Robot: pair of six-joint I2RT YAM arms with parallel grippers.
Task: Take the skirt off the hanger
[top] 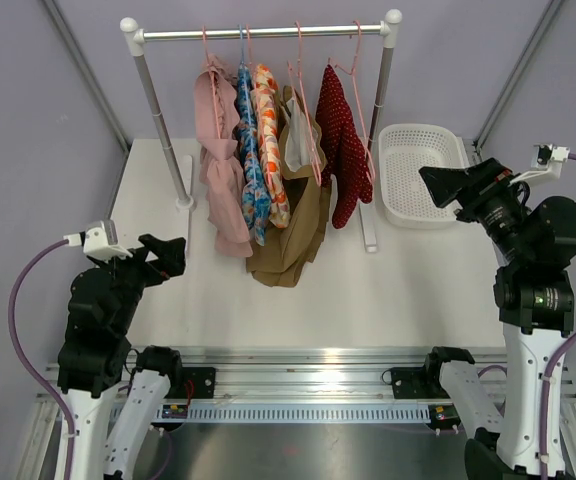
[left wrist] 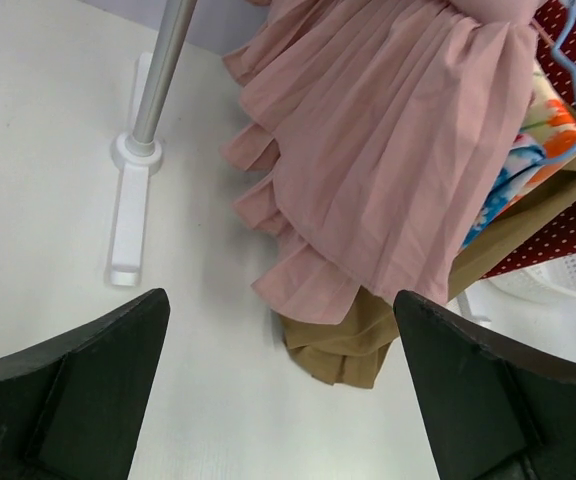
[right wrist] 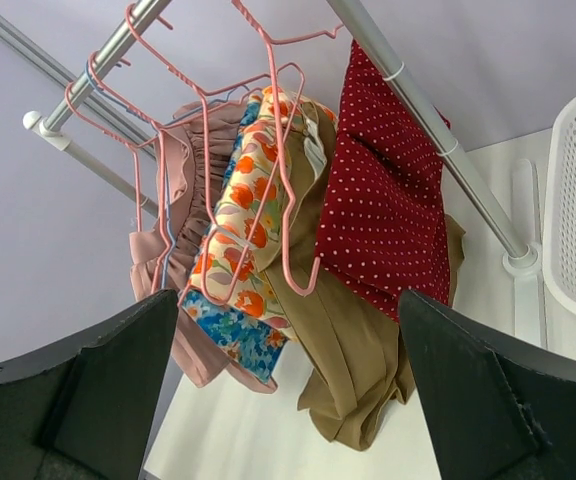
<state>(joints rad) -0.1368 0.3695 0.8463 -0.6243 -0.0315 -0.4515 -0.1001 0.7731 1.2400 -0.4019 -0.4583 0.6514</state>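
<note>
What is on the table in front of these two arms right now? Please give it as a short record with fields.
Rail: clothes rail at the far side of the table
Hanging, left to right: pink pleated skirt, blue floral piece, orange floral piece, tan garment, red dotted garment
Basket: white basket, right of the rail
Left gripper: open, holding nothing
Right gripper: open, holding nothing
Skirt status: hanging, not yet taken down

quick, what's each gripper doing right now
Left gripper: open, holding nothing.
Right gripper: open, holding nothing.
</note>
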